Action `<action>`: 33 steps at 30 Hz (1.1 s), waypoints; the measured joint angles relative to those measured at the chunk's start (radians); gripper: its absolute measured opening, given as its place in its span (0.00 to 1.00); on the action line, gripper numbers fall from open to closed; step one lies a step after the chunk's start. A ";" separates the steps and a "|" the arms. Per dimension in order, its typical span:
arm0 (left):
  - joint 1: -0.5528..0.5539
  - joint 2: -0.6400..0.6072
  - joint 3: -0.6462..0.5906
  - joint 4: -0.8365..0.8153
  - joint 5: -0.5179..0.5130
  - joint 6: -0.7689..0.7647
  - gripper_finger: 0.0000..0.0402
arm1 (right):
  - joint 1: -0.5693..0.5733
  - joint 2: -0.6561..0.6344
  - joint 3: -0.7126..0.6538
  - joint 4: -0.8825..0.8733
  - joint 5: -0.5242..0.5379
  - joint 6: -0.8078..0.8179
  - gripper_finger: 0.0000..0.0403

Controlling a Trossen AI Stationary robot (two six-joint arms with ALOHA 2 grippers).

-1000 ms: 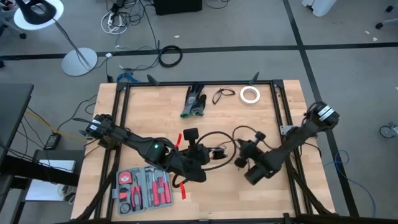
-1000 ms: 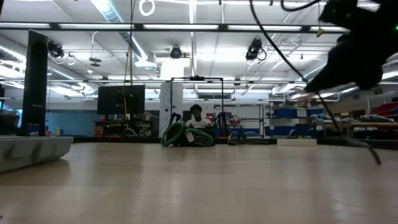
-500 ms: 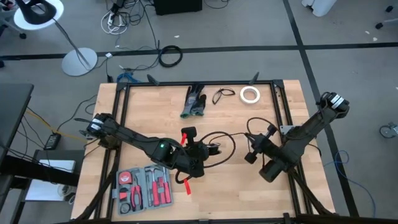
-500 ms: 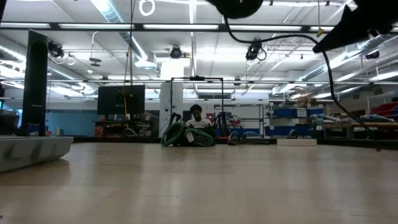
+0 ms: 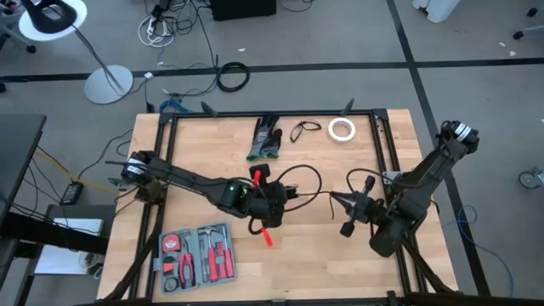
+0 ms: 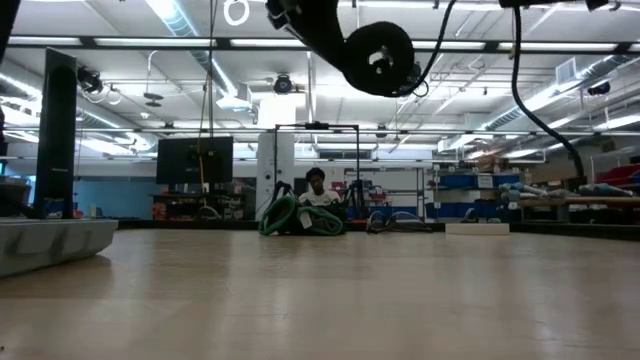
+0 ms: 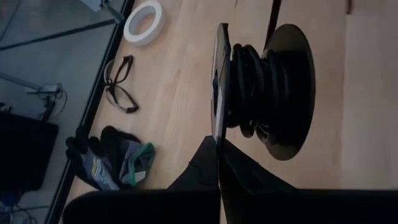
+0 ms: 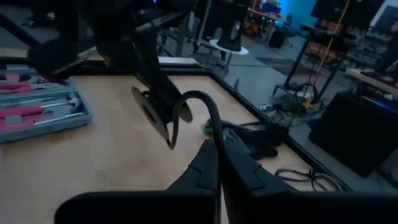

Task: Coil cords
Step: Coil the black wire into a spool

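Note:
A black spool [image 7: 264,87] with thin black cord wound between its two discs is held by my left gripper [image 5: 274,202] over the table's middle. It also shows high in the low view [image 6: 380,55]. The cord's loose tail [image 5: 308,172] arcs from the spool to my right gripper [image 5: 334,202], which is shut on it to the spool's right. A small thin black loop shaped like spectacles [image 5: 303,130] lies flat near the far edge. My left gripper pinches the rim of the spool's thin disc [image 7: 217,138] between its two fingers. The spool is lifted clear of the table, with its axle level and its discs on edge. My right gripper pinches the cord's tail [image 8: 216,138] between its two fingers. The fingers come level from the table's right side. The tail rises in a slack arch [image 8: 196,96] and drops to the spool [image 8: 152,112], clear of the table.
A grey tool case [image 5: 197,255] with red-handled tools lies at the near left. Gloves [image 5: 265,140] and a white tape roll [image 5: 342,129] lie along the far edge. A thicker black cable ring [image 5: 232,78] lies on the floor beyond the table's black frame [image 5: 166,127].
My left gripper has lowered the spool and carried it slightly toward the far edge. In the low view the spool has come into sight at the top. My right gripper has risen with the tail.

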 joint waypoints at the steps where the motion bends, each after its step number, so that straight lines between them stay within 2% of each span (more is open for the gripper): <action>1: -0.001 0.000 -0.002 0.008 -0.002 0.004 0.00 | -0.001 -0.006 0.000 0.007 -0.001 -0.020 0.00; 7: -0.017 0.000 -0.003 -0.017 -0.009 0.006 0.00 | 0.001 -0.027 0.000 0.001 0.038 -0.041 0.00; 11: -0.017 0.000 -0.003 -0.038 -0.012 0.004 0.00 | 0.004 -0.033 0.000 0.057 0.072 -0.117 0.00; 14: -0.016 0.000 -0.003 -0.037 -0.029 0.005 0.00 | 0.009 -0.034 0.000 0.150 0.126 -0.207 0.00; 18: -0.012 0.000 -0.003 -0.032 -0.036 0.006 0.00 | 0.025 -0.034 0.000 0.343 0.193 -0.416 0.00; 24: -0.010 0.000 -0.003 0.079 -0.047 0.063 0.00 | -0.022 -0.005 0.000 0.597 0.061 -0.610 0.00; 33: 0.001 0.000 -0.004 0.099 -0.071 0.060 0.00 | -0.064 0.080 0.000 0.875 0.070 -0.770 0.00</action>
